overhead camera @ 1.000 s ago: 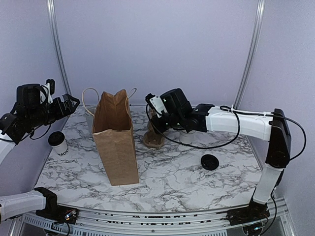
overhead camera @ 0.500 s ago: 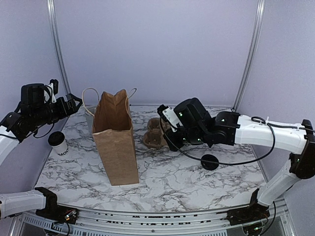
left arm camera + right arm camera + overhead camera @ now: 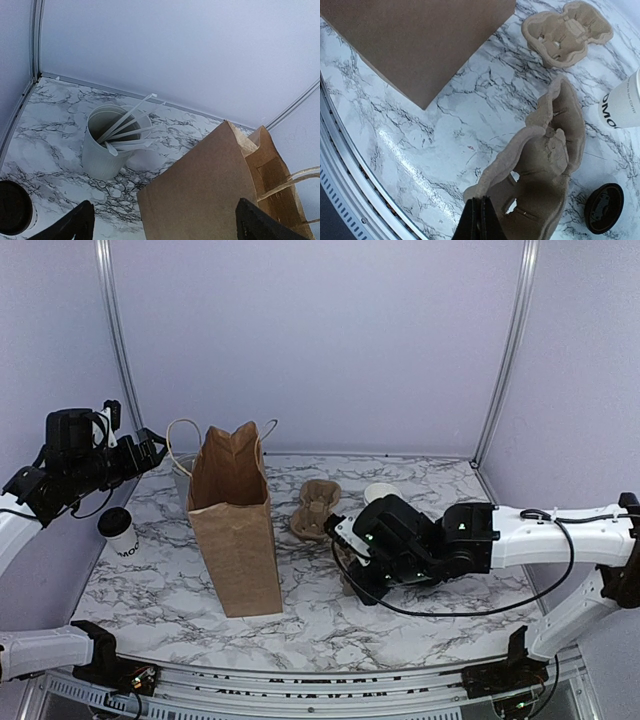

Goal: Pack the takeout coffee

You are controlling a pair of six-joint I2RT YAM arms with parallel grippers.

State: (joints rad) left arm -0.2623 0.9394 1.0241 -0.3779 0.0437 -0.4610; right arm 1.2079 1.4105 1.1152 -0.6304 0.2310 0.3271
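The takeout coffee (image 3: 118, 532), a small white paper cup with black lettering and a round black plastic lid, stands upright on the marble-patterned table (image 3: 330, 620) near its left edge, apart from the tall kraft-paper bag (image 3: 235, 520) and touched by neither arm. Above it hangs the left gripper (image 3: 140, 450) with its black fingers spread wide and holding nothing; its wrist camera looks down on a ribbed, grey-white utensil holder (image 3: 107, 145) bristling with slim white plastic cutlery, just behind the bag's creased, open mouth. On the other side of the bag, the right gripper (image 3: 479, 212) has its fingers pinched tight on the thin rim of a moulded pulp cup carrier (image 3: 540, 160), a rough, tan, fibrous tray with rounded lobes and a cut-out cup well, held tilted above the glossy veined surface. A second pulp carrier (image 3: 567, 30) of the same scalloped shape lies flat on the table farther back, close to the bag's right side. A lidless paper cup (image 3: 625, 105), white with black lettering, stands beside the held tray, and a loose black lid (image 3: 604, 207), round and ridged, lies on the marble nearby.
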